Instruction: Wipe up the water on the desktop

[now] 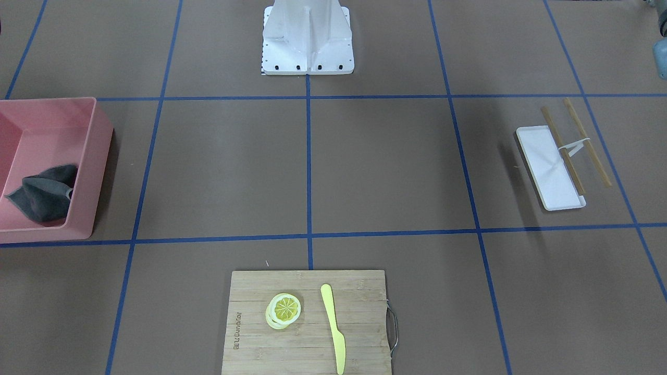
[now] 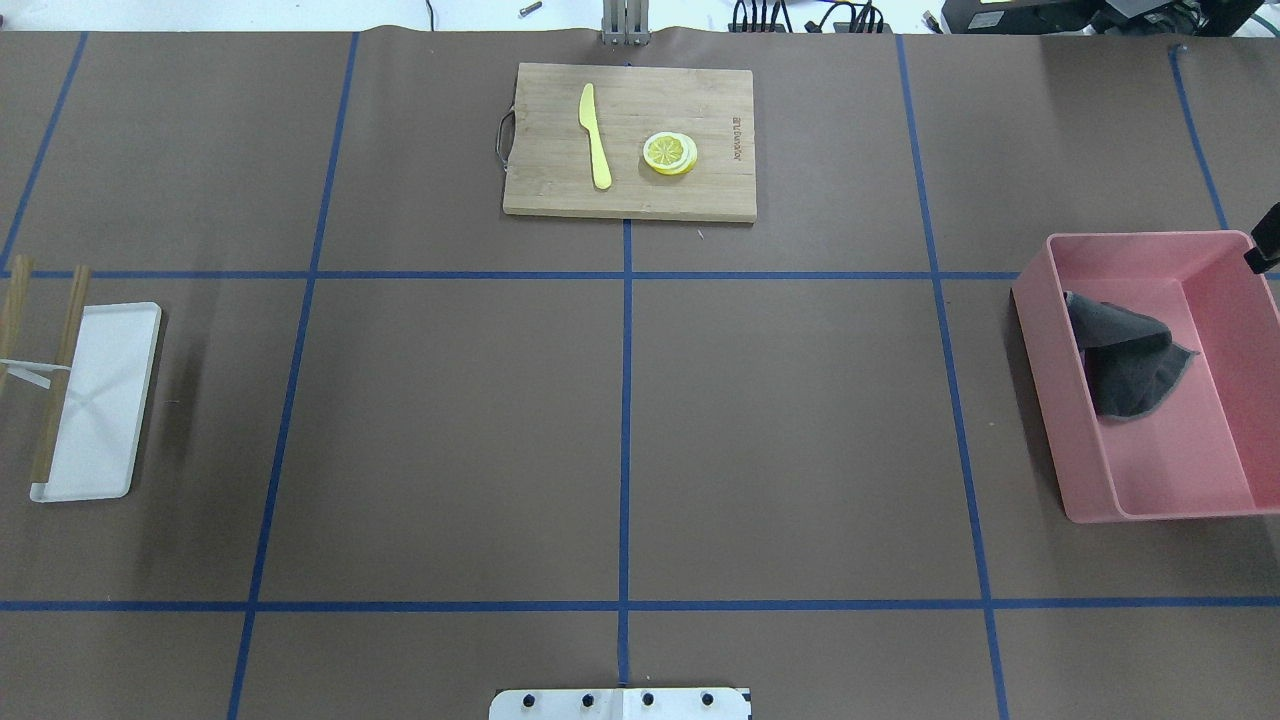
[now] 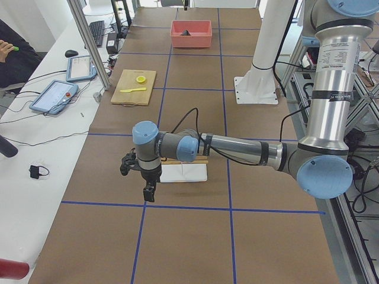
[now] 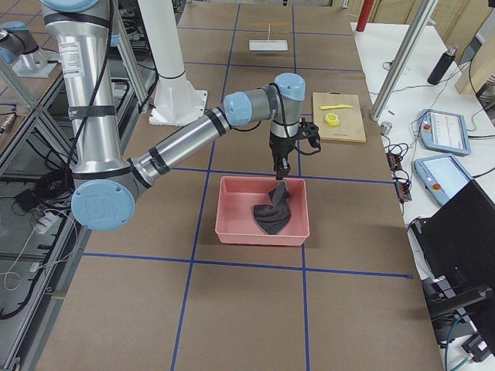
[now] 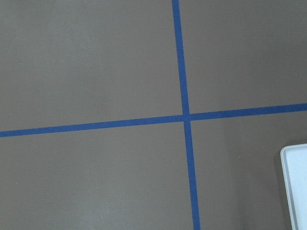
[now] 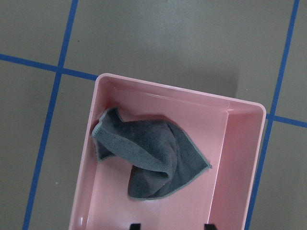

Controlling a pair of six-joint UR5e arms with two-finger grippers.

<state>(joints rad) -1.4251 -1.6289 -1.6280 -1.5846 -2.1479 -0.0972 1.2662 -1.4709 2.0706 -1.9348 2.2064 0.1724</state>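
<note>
Hovering left gripper (image 3: 148, 192), in side view only

The flat matte brown tabletop (image 2: 780, 420) was ruled into big rectangles by thin blue tape lines (image 2: 626, 400). The rectangular plastic bin (image 2: 1180, 460) was pink, and the crumpled cloth (image 2: 1125, 365) was dark grey with a paler hem. The bamboo cutting board (image 2: 700, 195) was pale tan and faintly banded. The plastic knife (image 2: 596, 140) and round lemon slice (image 2: 668, 153) were yellow. The flat rectangular tray (image 2: 105, 400) was white, and the two thin wooden sticks (image 2: 58, 380) were tan.

The cutting board (image 2: 628, 140) bears a brand mark, too blurred to read.
</note>
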